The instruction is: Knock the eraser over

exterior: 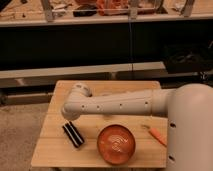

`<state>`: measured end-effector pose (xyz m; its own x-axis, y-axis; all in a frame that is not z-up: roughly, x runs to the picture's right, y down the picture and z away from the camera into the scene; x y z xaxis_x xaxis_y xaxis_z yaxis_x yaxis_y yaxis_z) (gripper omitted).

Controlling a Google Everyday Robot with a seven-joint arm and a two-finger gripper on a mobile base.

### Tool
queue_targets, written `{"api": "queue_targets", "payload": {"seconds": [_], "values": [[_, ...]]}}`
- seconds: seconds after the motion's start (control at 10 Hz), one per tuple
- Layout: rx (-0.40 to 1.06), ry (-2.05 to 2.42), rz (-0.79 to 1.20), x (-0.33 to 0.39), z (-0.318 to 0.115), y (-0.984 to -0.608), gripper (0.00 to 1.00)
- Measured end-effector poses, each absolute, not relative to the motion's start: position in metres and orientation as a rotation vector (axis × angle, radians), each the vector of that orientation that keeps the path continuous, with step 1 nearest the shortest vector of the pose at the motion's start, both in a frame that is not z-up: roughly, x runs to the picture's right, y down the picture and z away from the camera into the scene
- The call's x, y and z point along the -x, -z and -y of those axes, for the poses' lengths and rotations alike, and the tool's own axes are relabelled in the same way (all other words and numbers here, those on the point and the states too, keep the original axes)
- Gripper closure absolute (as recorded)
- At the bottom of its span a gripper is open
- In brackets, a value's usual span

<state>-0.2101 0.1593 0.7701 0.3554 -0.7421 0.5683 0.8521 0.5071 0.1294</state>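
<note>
The eraser (73,135), a small black block with pale stripes, lies flat on the wooden table (55,150) near its front left, pointing diagonally. My white arm (115,104) reaches across the table from the right. My gripper (68,116) is at the arm's left end, just above and behind the eraser, mostly hidden under the wrist.
An orange bowl (116,144) sits at the table's front middle, right of the eraser. A small orange stick-like thing (158,135) lies at the front right. Dark shelving (100,45) with cluttered items stands behind the table. My white base (192,130) fills the right.
</note>
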Motion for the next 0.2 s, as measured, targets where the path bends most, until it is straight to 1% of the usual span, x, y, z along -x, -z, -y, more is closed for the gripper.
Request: {"api": "queue_targets", "payload": {"seconds": [0.2], "values": [[0.195, 1.048, 0.639, 0.2167, -0.1661, -0.7639, 0.99]]}}
